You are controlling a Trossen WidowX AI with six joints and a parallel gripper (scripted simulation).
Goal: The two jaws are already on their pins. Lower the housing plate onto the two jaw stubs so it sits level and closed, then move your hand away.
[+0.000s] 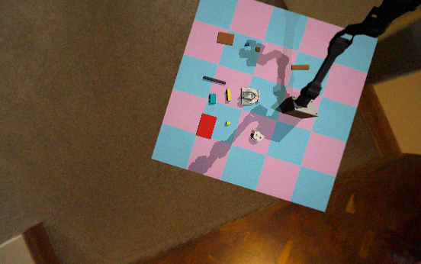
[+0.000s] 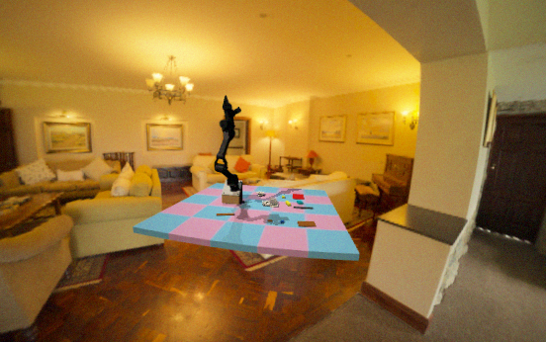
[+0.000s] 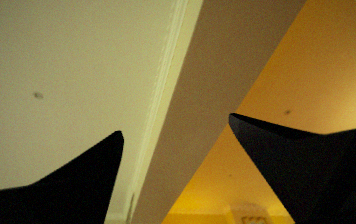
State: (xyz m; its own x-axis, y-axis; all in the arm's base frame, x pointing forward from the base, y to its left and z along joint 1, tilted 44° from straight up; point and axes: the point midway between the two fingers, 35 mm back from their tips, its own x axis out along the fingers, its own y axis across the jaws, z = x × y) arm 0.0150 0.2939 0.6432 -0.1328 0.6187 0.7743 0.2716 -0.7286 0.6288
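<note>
A white assembly with dark curved lines on top lies near the middle of the checkered table. A smaller white piece lies apart from it. Both are too small to tell which is the housing plate, how the jaws sit on their pins, or whether anything is level and closed. My gripper is open and empty, raised high above the table and far from both white parts. The wrist view shows only the two black fingers against the ceiling.
On the table are a red block, a teal block, yellow pieces, a dark bar, a brown block, a brown bar and a small blue piece. The arm's base block stands beside them.
</note>
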